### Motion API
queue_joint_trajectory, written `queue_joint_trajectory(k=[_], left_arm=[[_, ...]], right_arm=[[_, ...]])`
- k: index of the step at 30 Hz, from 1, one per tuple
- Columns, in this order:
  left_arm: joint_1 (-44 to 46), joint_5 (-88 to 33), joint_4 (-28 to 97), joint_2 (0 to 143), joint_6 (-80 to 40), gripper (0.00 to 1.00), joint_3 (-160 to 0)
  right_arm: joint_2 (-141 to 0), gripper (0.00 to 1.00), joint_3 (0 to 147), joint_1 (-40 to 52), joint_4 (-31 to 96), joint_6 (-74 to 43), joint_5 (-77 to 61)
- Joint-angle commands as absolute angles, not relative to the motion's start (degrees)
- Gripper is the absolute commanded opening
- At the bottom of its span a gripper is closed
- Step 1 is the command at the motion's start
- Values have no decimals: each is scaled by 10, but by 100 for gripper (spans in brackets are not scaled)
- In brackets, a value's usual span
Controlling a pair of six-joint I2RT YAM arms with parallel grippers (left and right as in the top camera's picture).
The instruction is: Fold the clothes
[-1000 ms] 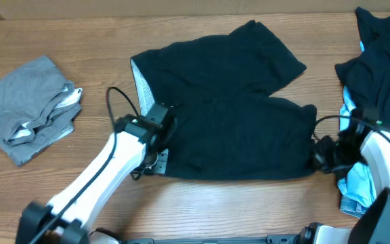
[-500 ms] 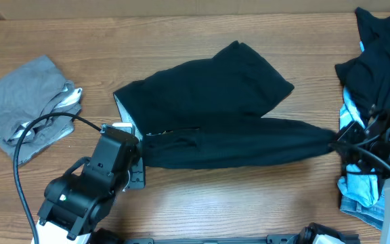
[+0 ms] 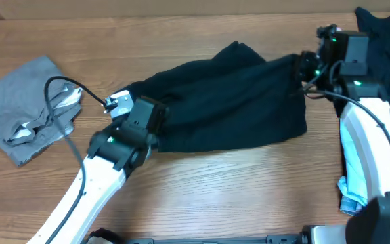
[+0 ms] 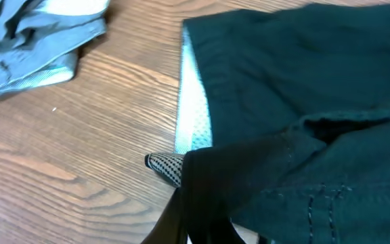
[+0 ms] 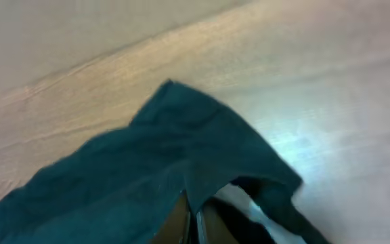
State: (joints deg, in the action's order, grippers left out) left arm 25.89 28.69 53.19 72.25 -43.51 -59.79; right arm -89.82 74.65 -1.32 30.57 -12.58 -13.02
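Black shorts lie across the middle of the table, folded over lengthwise. My left gripper is shut on the waistband end at the left; the left wrist view shows the dark cloth pinched between the fingers, with the pale inner waistband showing. My right gripper is shut on the leg hem at the upper right and holds it off the table; the right wrist view shows the dark cloth draped from the closed fingers.
A folded grey garment lies at the left, also in the left wrist view. A pile of dark and light blue clothes sits at the right edge.
Both grippers carried the near edge of the shorts away from me, folding it over the far half. The right gripper moved from the lower right to the upper right.
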Motion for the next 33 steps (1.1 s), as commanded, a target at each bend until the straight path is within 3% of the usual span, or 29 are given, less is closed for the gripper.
queue_joint_trajectory(k=[1, 9, 11, 12, 13, 14, 15, 17, 18, 23, 26, 33], left_arm=[[233, 350, 506, 776, -496, 5, -609], [142, 345, 367, 885, -499, 9, -609], [134, 343, 313, 905, -479, 14, -609], [134, 337, 281, 918, -460, 25, -609], [134, 328, 249, 932, -439, 36, -609], [134, 319, 214, 951, -410, 60, -609], [133, 320, 209, 958, -407, 67, -609], [122, 315, 213, 958, -405, 65, -609], [118, 312, 217, 955, -401, 64, -609], [113, 154, 286, 915, -321, 50, -609], [113, 54, 369, 914, -317, 42, -609], [113, 29, 441, 914, -302, 39, -609]], right_arm=[[-947, 4, 758, 4, 242, -119, -114], [-1058, 4, 758, 20, 76, -120, -115], [-1068, 4, 758, 20, 60, -119, -114], [-1074, 8, 758, 20, 51, -119, -114], [-1079, 18, 758, 20, 42, -119, -114], [-1085, 40, 758, 20, 37, -119, -114], [-1089, 66, 758, 20, 37, -119, -114], [-1092, 92, 758, 17, 52, -119, -112], [-1092, 99, 758, 12, 60, -119, -112], [-1092, 100, 758, -25, 193, -68, -120], [-1096, 100, 758, -51, 279, 43, -156], [-1174, 100, 758, -80, 305, 125, -246]])
